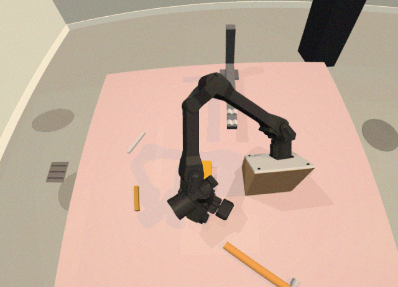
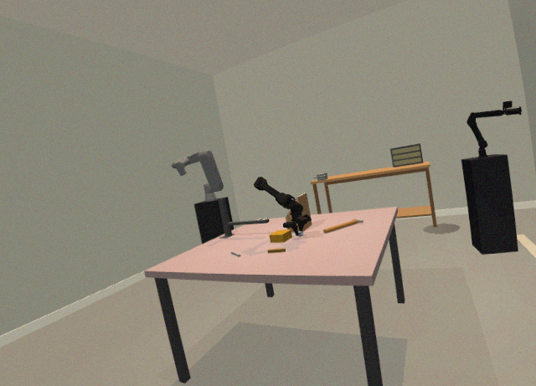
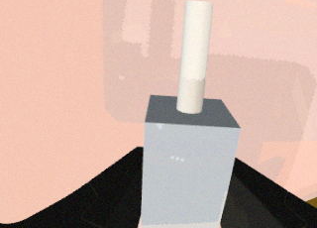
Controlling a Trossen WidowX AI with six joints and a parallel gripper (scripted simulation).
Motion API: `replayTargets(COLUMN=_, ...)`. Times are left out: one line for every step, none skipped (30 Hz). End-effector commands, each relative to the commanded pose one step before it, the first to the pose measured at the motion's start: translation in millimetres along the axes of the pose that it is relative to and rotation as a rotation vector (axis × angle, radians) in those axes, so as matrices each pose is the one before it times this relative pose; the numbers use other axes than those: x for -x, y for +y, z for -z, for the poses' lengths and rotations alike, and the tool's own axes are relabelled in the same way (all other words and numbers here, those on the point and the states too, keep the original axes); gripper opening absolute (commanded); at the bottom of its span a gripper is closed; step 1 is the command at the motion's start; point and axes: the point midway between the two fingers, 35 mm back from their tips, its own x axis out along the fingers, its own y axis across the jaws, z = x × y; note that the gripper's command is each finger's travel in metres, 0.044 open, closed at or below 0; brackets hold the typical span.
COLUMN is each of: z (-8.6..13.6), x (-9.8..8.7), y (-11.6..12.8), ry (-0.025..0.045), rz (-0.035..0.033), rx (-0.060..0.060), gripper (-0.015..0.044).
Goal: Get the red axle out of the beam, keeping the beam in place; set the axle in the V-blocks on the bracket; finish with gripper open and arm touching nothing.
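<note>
The gripper [image 1: 210,211] [image 2: 299,232] [image 3: 180,160] was closed on a grey block with a white peg [image 3: 190,175], lower centre in the wrist view. The yellow beam [image 1: 207,168] [image 2: 280,236] [image 3: 312,204] lay near the top view's middle, its red axle hidden.

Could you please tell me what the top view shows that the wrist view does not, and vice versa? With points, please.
Only top: the bracket [image 1: 230,46] [image 2: 227,229], orange-handled tool [image 1: 256,265] [image 2: 340,226], pale stick [image 1: 136,142] [image 2: 234,254] and narrow orange bar [image 1: 136,198] [image 2: 276,250].

Only wrist: the white peg [image 3: 195,50] rising from the dark end of a pale block [image 2: 300,234] [image 3: 185,183].

Both: the pink tabletop [image 1: 112,245] [image 2: 238,270] [image 3: 50,64], the gripper [image 1: 208,213] [image 2: 299,232] [image 3: 180,160] and part of the yellow beam [image 1: 207,169] [image 2: 279,236] [image 3: 313,204].
</note>
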Motion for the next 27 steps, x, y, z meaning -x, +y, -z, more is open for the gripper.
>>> replayTargets(z=-5.16, x=30.79, y=-3.35, ry=-0.02451, rz=0.01013, rx=-0.0118, gripper=0.0000)
replayTargets(z=0.50, x=7.39, y=0.72, ry=-0.00019, rz=-0.00028, rx=0.0000, gripper=0.0000)
replayTargets(z=0.64, x=7.40, y=0.81, ry=0.00011, rz=-0.00015, rx=-0.0001, gripper=0.0000)
replayTargets(z=0.75, x=7.40, y=0.86, ry=0.00042, rz=-0.00001, rx=-0.0001, gripper=0.0000)
replayTargets(z=0.84, x=7.38, y=0.88, ry=0.00073, rz=0.00014, rx=-0.0002, gripper=0.0000)
replayTargets(z=0.76, x=5.91, y=0.71, ry=0.00081, rz=0.00023, rx=-0.0002, gripper=0.0000)
replayTargets(z=0.55, x=3.48, y=0.48, ry=0.00058, rz=0.00019, rx=-0.0002, gripper=0.0000)
replayTargets(z=0.20, x=1.03, y=0.29, ry=0.00021, rz=0.00007, rx=-0.0001, gripper=0.0000)
replayTargets(z=-0.15, x=-0.14, y=0.15, ry=-0.00001, rz=0.00000, rx=0.0000, gripper=0.0000)
replayTargets(z=-0.24, x=-0.11, y=0.14, ry=-0.00002, rz=0.00000, rx=0.0000, gripper=0.0000)
replayTargets(z=-0.12, x=-0.04, y=0.14, ry=-0.00001, rz=0.00000, rx=0.0000, gripper=0.0000)
replayTargets(z=0.15, x=0.05, y=0.21, ry=0.00000, rz=-0.00001, rx=0.0000, gripper=0.0000)
replayTargets(z=0.25, x=0.11, y=0.18, ry=0.00001, rz=-0.00001, rx=0.0000, gripper=0.0000)
replayTargets(z=0.10, x=-0.67, y=0.05, ry=0.00004, rz=0.00002, rx=0.0033, gripper=0.0000)
replayTargets(z=0.17, x=-0.61, y=0.07, ry=0.00003, rz=0.00002, rx=0.0069, gripper=0.0000)
replayTargets(z=0.20, x=-0.55, y=0.08, ry=0.00003, rz=0.00002, rx=0.0111, gripper=0.0000)
replayTargets(z=0.19, x=-0.48, y=0.07, ry=0.00003, rz=0.00001, rx=0.0157, gripper=0.0000)
replayTargets(z=0.16, x=-0.39, y=0.04, ry=0.00003, rz=0.00001, rx=0.0201, gripper=0.0000)
replayTargets(z=0.15, x=-0.29, y=0.02, ry=0.00003, rz=0.00001, rx=0.0241, gripper=0.0000)
replayTargets(z=0.14, x=-0.20, y=0.00, ry=0.00002, rz=0.00001, rx=0.0273, gripper=0.0000)
replayTargets(z=0.10, x=-0.12, y=-0.02, ry=0.00002, rz=0.00000, rx=0.0288, gripper=0.0000)
replayTargets(z=0.03, x=-0.05, y=-0.06, ry=0.00001, rz=0.00000, rx=0.0289, gripper=0.0000)
replayTargets(z=-0.03, x=0.00, y=-0.10, ry=0.00000, rz=0.00000, rx=0.0284, gripper=0.0000)
replayTargets(z=-0.05, x=0.02, y=-0.10, ry=0.00000, rz=0.00000, rx=0.0277, gripper=0.0000)
replayTargets(z=-0.05, x=0.02, y=-0.10, ry=0.00000, rz=0.00000, rx=0.0269, gripper=0.0000)
replayTargets(z=-0.02, x=0.02, y=-0.05, ry=0.00000, rz=0.00000, rx=0.0248, gripper=0.0000)
replayTargets(z=-0.02, x=0.03, y=-0.05, ry=0.00000, rz=0.00000, rx=0.0259, gripper=0.0000)
